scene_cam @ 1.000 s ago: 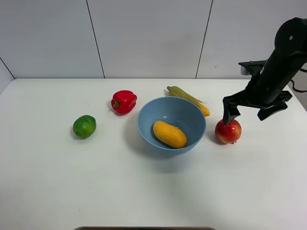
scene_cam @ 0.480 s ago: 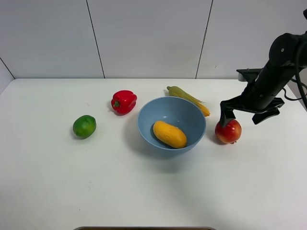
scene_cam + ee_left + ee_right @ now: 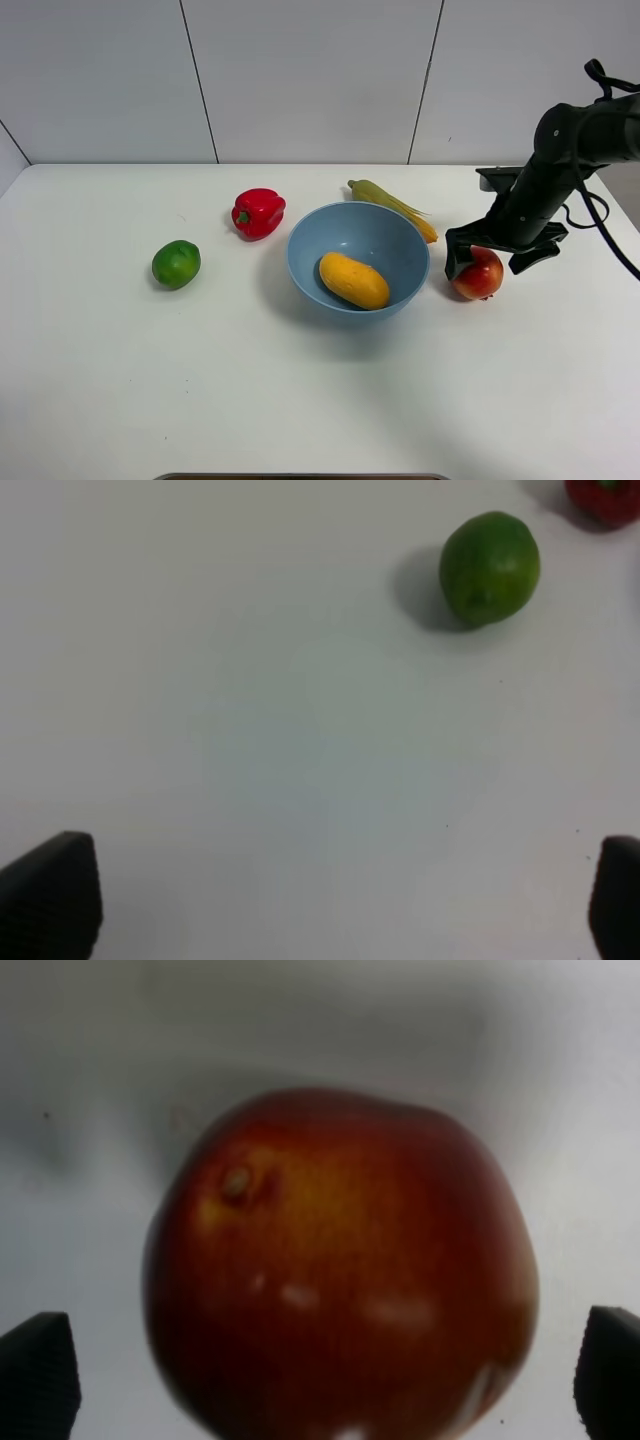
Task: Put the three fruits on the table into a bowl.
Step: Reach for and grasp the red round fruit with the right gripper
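The mango (image 3: pixel 353 280) is seen lying inside the blue bowl (image 3: pixel 305 262), near the middle of the white table (image 3: pixel 300 400). The apple (image 3: pixel 480 278) is found on the table just beside the bowl, on its right, with a small gap between them. The right gripper (image 3: pixel 487 262) is held low over the apple, spread wide, with one finger on each side of the fruit. In the right wrist view a gap is seen between the apple and each dark fingertip (image 3: pixel 40 1375), so the fruit is probably not touched, though that picture is blurred. The lime (image 3: pixel 176 264) is seen on the table, well to the left of the bowl. The left gripper (image 3: pixel 330 900) is shown only in its own wrist view, spread wide above bare table, well apart from the lime. A red pepper (image 3: pixel 258 212) and a corn cob (image 3: pixel 395 207) are seen by the far side of the bowl.
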